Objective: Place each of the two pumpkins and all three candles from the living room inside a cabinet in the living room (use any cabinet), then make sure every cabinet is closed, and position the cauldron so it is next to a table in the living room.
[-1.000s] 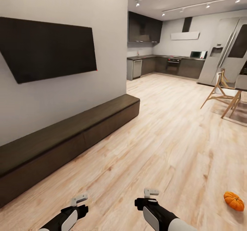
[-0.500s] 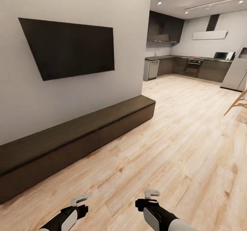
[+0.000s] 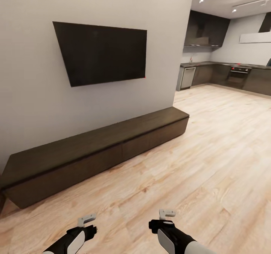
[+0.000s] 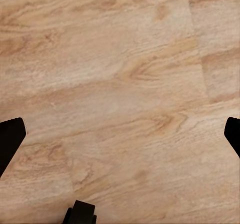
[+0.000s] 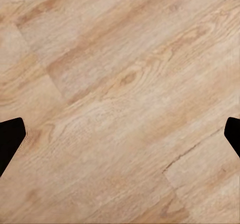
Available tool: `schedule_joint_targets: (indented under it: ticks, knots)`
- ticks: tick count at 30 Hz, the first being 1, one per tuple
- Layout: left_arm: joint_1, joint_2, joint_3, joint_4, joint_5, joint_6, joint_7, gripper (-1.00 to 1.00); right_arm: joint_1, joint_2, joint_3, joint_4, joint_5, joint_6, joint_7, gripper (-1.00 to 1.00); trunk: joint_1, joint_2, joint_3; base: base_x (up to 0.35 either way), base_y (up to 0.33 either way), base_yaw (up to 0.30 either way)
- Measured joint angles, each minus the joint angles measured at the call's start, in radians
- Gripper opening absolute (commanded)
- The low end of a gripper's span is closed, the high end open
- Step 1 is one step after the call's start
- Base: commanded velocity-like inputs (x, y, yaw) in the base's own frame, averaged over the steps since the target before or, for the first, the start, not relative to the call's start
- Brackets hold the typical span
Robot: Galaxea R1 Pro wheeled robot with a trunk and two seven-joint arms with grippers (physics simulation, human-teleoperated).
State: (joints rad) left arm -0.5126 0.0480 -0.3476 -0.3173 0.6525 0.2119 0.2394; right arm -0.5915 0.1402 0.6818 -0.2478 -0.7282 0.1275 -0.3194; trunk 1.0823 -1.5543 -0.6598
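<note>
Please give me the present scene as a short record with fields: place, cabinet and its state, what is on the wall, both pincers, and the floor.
place: living room, kitchen units at the far right
cabinet: cabinet against the wall, drawer fronts flush, looks closed, top bare
wall: dark flat screen above the cabinet
left pincer: left pincer open, empty, over the floor
right pincer: right pincer open, empty, over the floor
floor: light wood planks

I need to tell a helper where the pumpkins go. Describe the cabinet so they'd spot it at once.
Find the dark TV on the grey wall. Directly below it, on the wood floor, runs the cabinet: a long, low, dark-brown console, its fronts closed. It is unlike the grey kitchen units far behind.
</note>
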Motion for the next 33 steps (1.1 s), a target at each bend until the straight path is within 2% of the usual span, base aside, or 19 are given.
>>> schedule_joint_targets:
  ticks: [14,33]
  knots:
    - [0.000,0.000,0.000,0.000,0.000,0.000,0.000,1.00,0.000,0.000,0.000,0.000,0.000,0.000,0.000,1.00,0.000,0.000,0.000,0.102,0.000,0.292]
    - [0.000,0.000,-0.001,0.001,0.000,0.000,0.000,1.00,0.000,0.000,0.000,0.000,0.000,-0.001,0.000,1.00,0.000,0.000,0.000,0.208,0.000,0.292]
